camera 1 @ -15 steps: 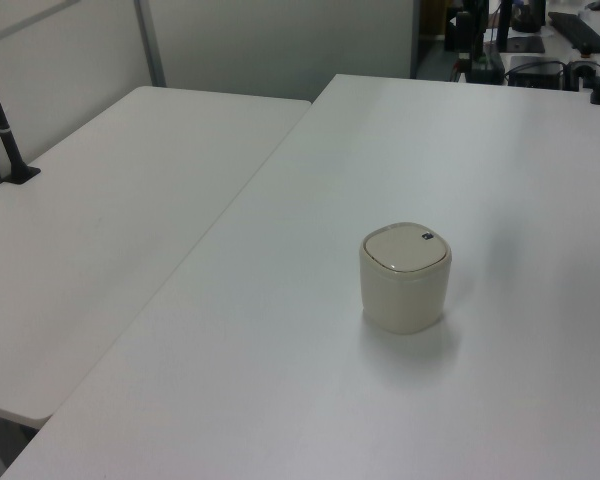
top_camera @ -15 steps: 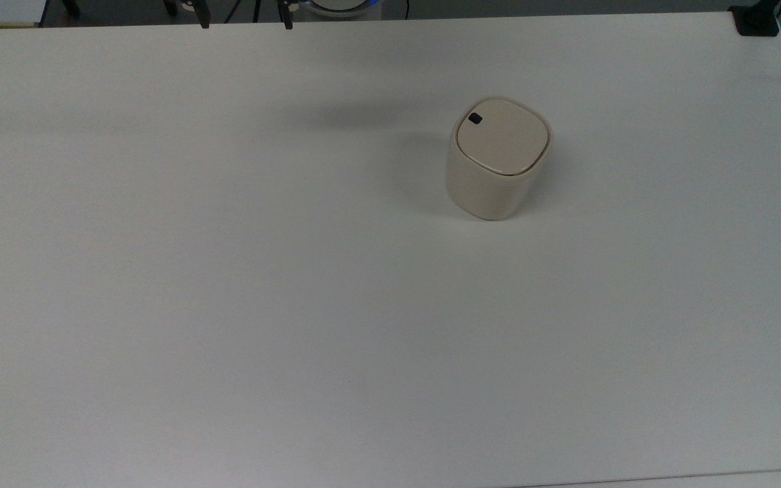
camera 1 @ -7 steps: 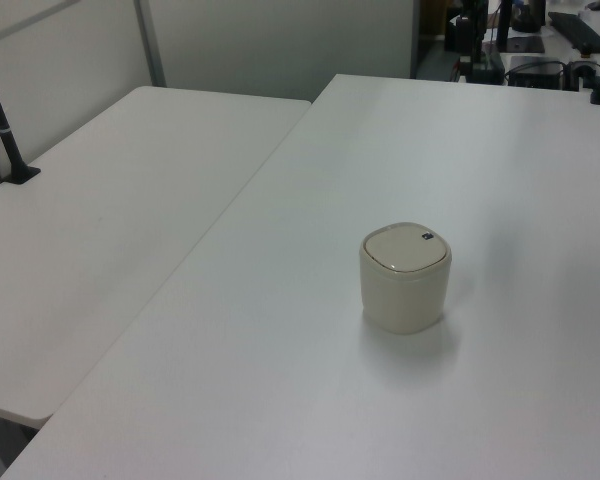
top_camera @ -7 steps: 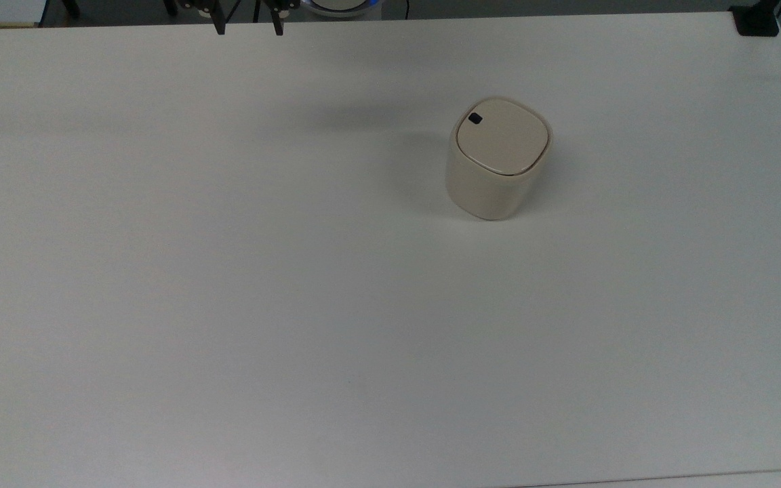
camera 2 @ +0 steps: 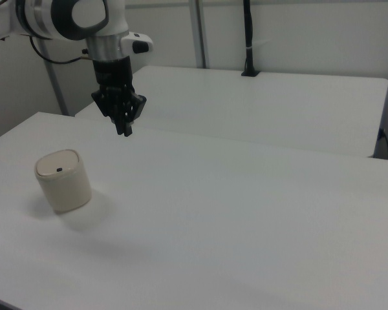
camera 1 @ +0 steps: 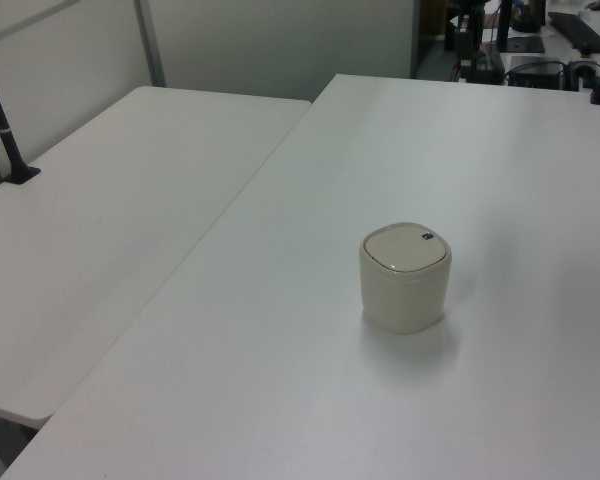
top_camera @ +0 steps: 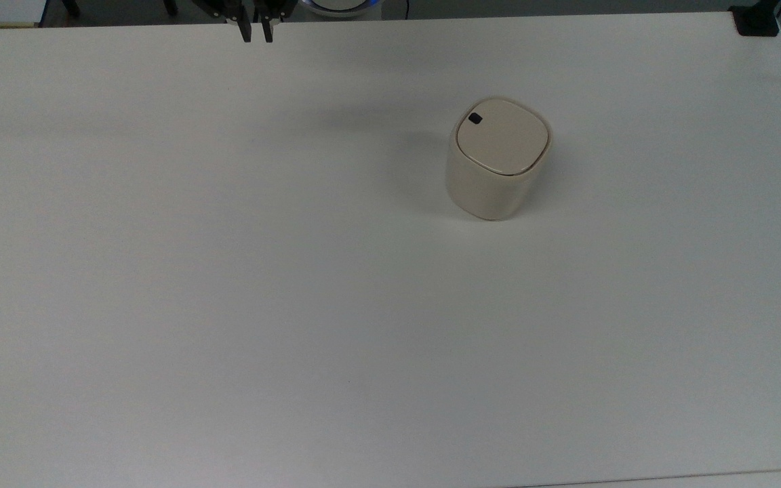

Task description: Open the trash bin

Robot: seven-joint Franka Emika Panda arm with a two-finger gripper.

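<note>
The trash bin (top_camera: 497,159) is a small cream tub with a flat lid, standing upright on the white table (top_camera: 228,271). Its lid lies shut, with a small black button (top_camera: 475,118) near the corner towards the top view's upper left. The bin (camera 1: 405,278) stands alone in the left view, and the right view has the bin (camera 2: 63,181) at its left. My gripper (top_camera: 257,34) hangs at the table's far edge in the top view, well to the left of the bin and apart from it. In the right view my gripper (camera 2: 125,131) points down above the table, fingers drawn together, holding nothing.
A black clamp (top_camera: 756,20) sits on the table's corner at the top view's upper right. A second white table (camera 1: 100,220) adjoins at the left view's left, with a black pole (camera 1: 5,130) on it. Wide bare tabletop surrounds the bin.
The gripper's fingers have closed from wide apart to nearly touching, and it has come slightly further over the table edge in the top view. The bin has not moved.
</note>
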